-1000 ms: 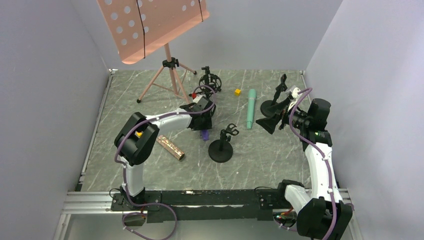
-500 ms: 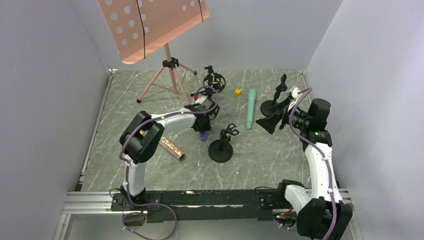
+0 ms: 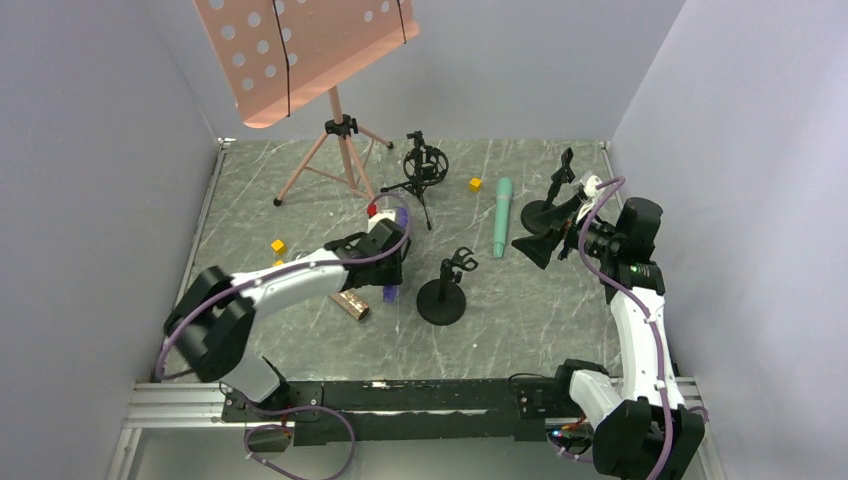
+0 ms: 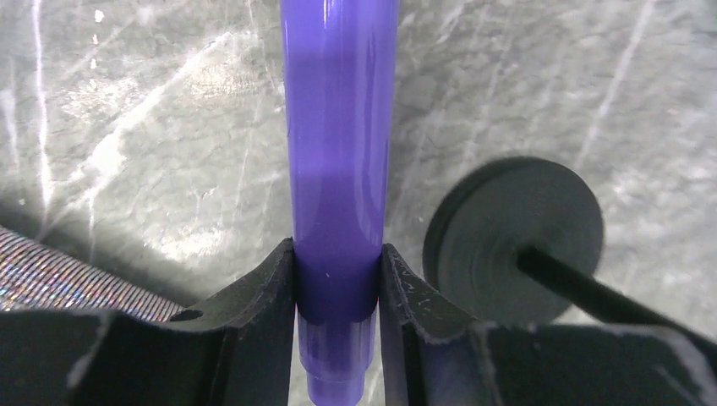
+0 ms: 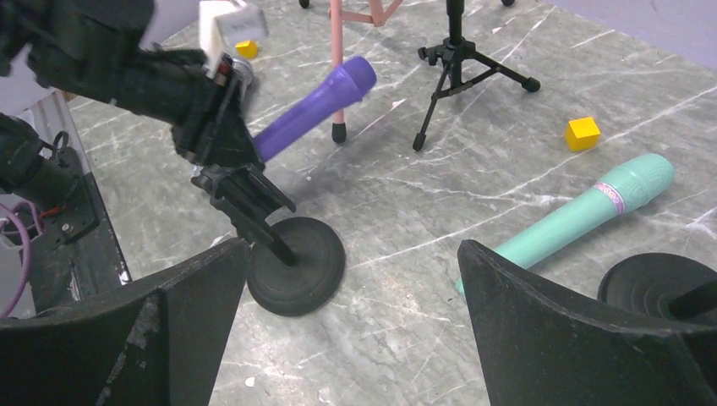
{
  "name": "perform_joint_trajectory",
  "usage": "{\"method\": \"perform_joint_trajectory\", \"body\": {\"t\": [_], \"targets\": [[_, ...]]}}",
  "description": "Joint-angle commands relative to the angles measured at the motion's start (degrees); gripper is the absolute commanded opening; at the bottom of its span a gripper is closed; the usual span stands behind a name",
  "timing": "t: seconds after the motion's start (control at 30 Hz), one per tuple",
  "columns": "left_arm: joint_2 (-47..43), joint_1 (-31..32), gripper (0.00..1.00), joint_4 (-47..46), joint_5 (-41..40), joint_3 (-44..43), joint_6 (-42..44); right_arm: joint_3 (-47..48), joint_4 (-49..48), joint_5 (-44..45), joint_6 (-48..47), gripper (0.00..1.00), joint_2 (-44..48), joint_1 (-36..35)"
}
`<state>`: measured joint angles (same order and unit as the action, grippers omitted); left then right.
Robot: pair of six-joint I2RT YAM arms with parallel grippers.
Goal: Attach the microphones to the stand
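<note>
Top external view: we catch the job at its opening stage, with none of the three microphones seated in a holder. The left gripper (image 3: 385,265) is clamped on the handle of the glossy all-purple stick microphone (image 4: 338,152), its two fingers (image 4: 275,292) pressing either side of the barrel near the tail end. From the right wrist view the microphone slants upward, head in the air, and we judge it clear of the grey marbled table (image 3: 560,320). The nearest holder, a black stand with a round disc base and a clip on top (image 3: 442,292), stands just beside the left gripper, its clip empty. The all mint-green stick microphone (image 3: 501,216) lies flat on the table between a black tripod stand with a ring-shaped mount (image 3: 424,168) and a second black disc-base stand (image 3: 543,210) at the right, touching neither. The glittery bronze microphone (image 3: 350,304) lies flat too, partly hidden under the left arm. The right gripper (image 3: 540,245) hangs above the table near the second stand, jaws wide apart and holding nothing. Both other holders are empty as well. By our reckoning, one microphone is picked up and awaiting placement in a clip; the seating of all three remains to be done.
</note>
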<state>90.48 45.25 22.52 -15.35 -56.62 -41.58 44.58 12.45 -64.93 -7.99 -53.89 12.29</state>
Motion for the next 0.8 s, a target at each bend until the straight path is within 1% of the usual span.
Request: {"method": "perform_joint_trajectory", "body": {"t": [0.0,0.13,0.23,0.37,0.47,0.53,0.6,0.67,0.7,0.77], "targets": [[-9.07,-0.24,0.0,-5.65,4.04,4.11,3.2,0.76,-0.27,-1.94,-1.73,1.0,0.99,0.11],[-19.82,-0.17,0.0,-10.77,5.99,11.55,5.58,1.91,3.28,-4.68,-5.0,1.0,0.49,0.15],[-29.16,-0.24,0.0,-13.93,6.97,16.16,8.46,2.35,4.07,-7.02,-5.89,1.0,0.39,0.1],[-40.83,-0.19,0.0,-18.48,8.53,19.86,12.95,3.42,5.69,-9.99,-6.5,1.0,0.01,-0.6],[-46.24,-0.2,0.0,-23.47,12.53,20.27,16.69,6.09,7.75,-11.2,-6.67,1.0,-2.05,-2.67],[-47.17,-0.17,0.0,-25.72,15.18,18.58,18.14,9.87,10.91,-10.82,-7.86,1.0,-3.75,-5.39],[-46.22,-0.09,0.0,-27.38,17.73,16.32,18.52,15.15,15.13,-9.98,-9.26,1.0,-5.44,-8.89],[-44.31,-0.01,0.0,-30.44,19.79,14.39,17.93,19.74,15.97,-9.99,-6.99,1.0,-6.88,-12.94],[-42.96,0.05,0.0,-32.32,21.11,13.44,17.51,21.21,13.95,-10.18,-3.86,1.0,-7.38,-15.31],[-39.49,0.78,0.0,-36.69,23.25,11.1,16.58,21.17,1.08,-9.92,8.68,1.0,-7.8,-19.29]]}}
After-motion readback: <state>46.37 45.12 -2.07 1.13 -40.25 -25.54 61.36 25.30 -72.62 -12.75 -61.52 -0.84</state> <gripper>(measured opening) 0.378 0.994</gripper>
